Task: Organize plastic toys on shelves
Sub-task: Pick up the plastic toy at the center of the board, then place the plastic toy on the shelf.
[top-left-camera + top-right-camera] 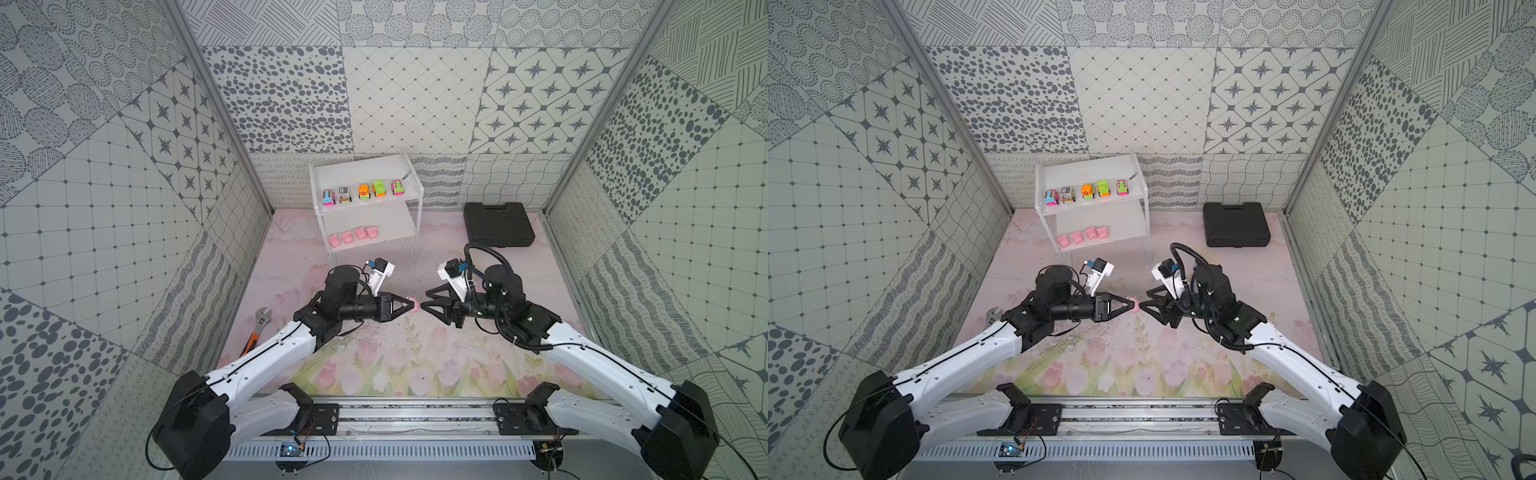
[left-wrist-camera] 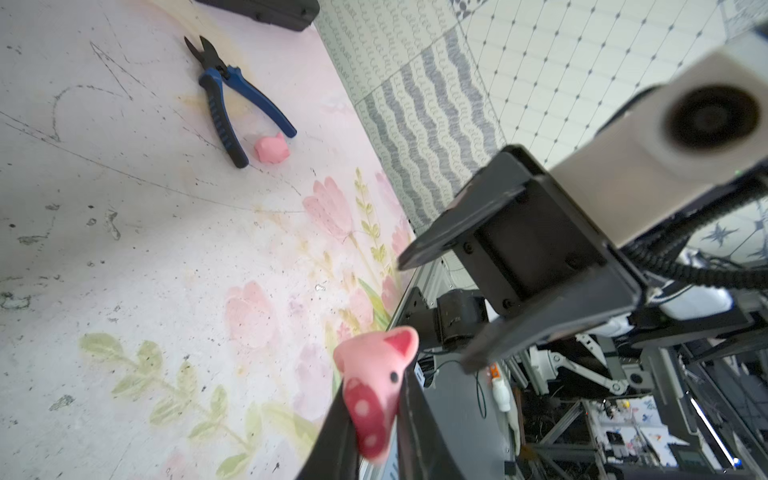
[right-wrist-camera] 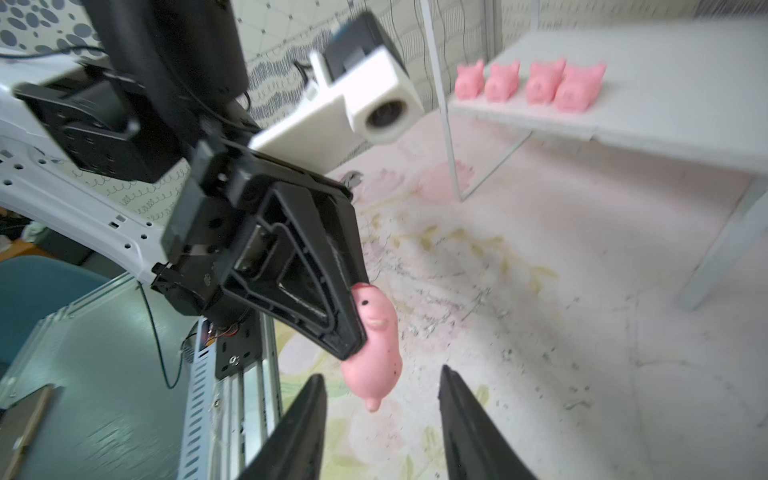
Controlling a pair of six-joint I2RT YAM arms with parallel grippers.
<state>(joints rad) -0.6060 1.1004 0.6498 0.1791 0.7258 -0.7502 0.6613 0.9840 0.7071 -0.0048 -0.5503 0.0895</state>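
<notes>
In a top view my left arm [image 1: 967, 357] hides most of the wrench [image 1: 992, 314], at nine o'clock on the table [image 1: 1183, 353]. The left wrist view's edge cuts off the case [image 2: 257, 12]. My left fingers [image 2: 332, 436] cover both flanks of the pig [image 2: 374, 386].

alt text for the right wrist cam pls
The left gripper holds a pink pig at its tips, off the floral tabletop, with the open right gripper facing it. Behind, four more pink pigs stand in a row on a shelf of the white rack.
</notes>
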